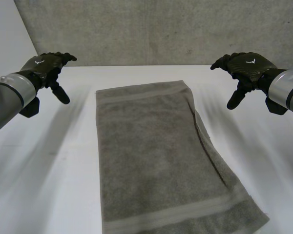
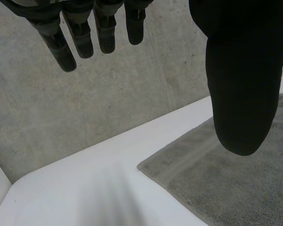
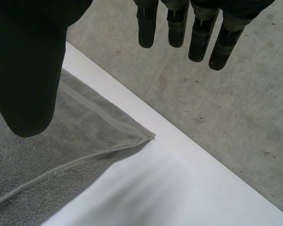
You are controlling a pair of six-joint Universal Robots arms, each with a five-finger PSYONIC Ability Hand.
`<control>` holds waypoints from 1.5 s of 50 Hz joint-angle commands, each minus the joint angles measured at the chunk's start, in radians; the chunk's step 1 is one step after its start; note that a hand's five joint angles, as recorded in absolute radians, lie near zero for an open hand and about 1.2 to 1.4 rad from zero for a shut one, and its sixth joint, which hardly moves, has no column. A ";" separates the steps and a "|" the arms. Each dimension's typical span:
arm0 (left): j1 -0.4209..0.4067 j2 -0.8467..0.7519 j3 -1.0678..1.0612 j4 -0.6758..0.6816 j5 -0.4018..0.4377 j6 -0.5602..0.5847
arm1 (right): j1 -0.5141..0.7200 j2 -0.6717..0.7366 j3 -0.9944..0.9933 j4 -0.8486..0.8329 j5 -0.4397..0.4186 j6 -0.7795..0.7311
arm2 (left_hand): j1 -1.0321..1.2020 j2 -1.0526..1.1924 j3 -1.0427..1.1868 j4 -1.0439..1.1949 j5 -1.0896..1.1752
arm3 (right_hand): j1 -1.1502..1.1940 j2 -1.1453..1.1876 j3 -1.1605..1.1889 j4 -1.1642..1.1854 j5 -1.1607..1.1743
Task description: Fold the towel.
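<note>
Head view: towel (image 1: 156, 156) lies lengthwise down frame centre. Left hand (image 1: 46, 66) upper left, right hand (image 1: 246, 66) upper right; both spread, empty, each beside one upper corner.

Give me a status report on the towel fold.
Left hand and right hand open, above the table, off the towel. Towel flat, looks doubled lengthwise, edges uneven. Nothing in the way.

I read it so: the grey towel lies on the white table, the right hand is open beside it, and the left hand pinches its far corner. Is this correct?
Not quite. The left hand pinches nothing: the left wrist view shows its fingers straight and apart from the far corner of the towel. The rest holds: the towel lies on the white table, and the right hand is open beside it.
</note>
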 commanded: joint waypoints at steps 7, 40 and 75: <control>0.003 -0.027 0.006 0.001 -0.003 0.000 | 0.003 0.002 0.002 0.000 0.003 0.000 | 0.013 -0.039 0.018 0.019 -0.008 | -0.034 -0.056 -0.037 -0.056 -0.046; -0.107 -0.143 0.039 0.012 -0.006 0.006 | 0.006 -0.006 0.405 -0.006 0.107 0.031 | 0.021 -0.031 0.027 0.027 0.001 | -0.034 -0.056 -0.037 -0.056 -0.046; -0.110 -0.139 0.016 0.014 -0.006 0.006 | 0.003 -0.078 0.715 -0.313 0.127 -0.221 | 0.024 -0.028 0.030 0.030 0.003 | 0.576 0.553 0.572 0.553 0.563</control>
